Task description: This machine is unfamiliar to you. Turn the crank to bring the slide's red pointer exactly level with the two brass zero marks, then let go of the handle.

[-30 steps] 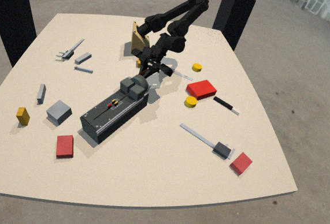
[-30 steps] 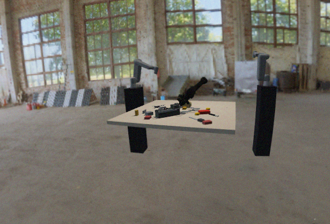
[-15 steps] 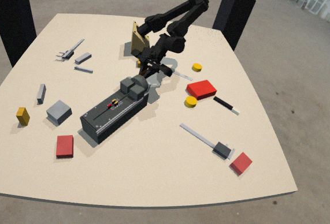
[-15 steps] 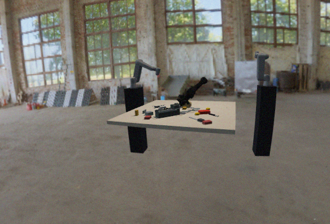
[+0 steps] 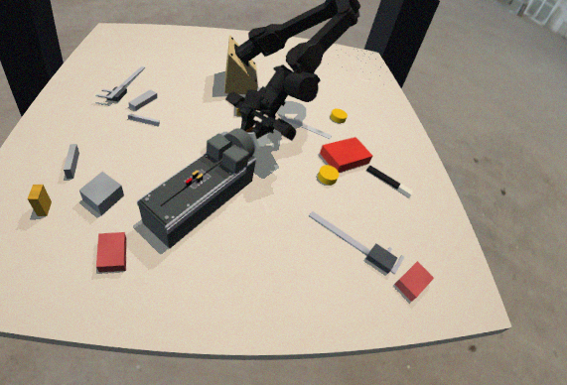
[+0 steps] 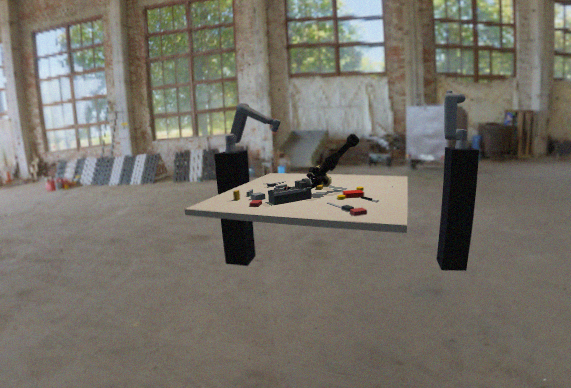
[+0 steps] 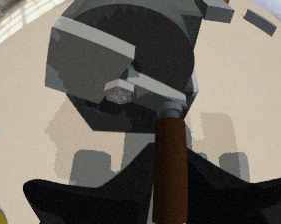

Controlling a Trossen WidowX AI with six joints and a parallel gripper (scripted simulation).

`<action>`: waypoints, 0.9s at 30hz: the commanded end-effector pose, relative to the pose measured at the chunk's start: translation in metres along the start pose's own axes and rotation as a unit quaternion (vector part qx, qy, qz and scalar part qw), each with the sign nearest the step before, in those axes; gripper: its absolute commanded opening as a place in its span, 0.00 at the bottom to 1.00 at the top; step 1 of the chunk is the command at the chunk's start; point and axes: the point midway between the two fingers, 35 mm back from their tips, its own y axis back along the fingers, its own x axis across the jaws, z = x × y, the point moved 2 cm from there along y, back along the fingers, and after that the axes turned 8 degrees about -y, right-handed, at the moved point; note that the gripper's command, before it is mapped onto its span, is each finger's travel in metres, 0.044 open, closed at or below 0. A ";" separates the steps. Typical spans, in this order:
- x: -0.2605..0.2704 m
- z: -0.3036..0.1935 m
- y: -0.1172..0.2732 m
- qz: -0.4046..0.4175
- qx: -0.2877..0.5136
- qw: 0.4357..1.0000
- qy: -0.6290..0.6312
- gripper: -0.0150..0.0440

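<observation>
Holding the crank's brown handle [image 7: 171, 170], my gripper [image 5: 262, 124] [image 6: 317, 178] [image 7: 164, 148] has its fingers drawn nearly together on it, at the end of the dark machine [image 5: 199, 193] [image 6: 290, 195] [image 7: 136, 45]; the crank arm [image 7: 156, 89] joins the handle to the round housing end. From the top view I see the red pointer [image 5: 189, 181] on the machine's slotted upper face, beside the brass marks [image 5: 198, 176] and toward the far end from the crank; it looks off their line rather than level. I can read no brand, label or lettering on the machine; a small pale patch [image 5: 205, 180] lies by the marks, too small to make out. The machine rests on the pale table [image 5: 253, 308] [image 6: 375, 220] [image 7: 21, 100], between a grey block [image 5: 101, 192] [image 6: 257, 196] and a bright red block [image 5: 347, 154] [image 6: 353, 193].
</observation>
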 end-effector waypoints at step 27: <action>0.027 -0.014 -0.011 0.001 0.004 1.000 0.001 0.25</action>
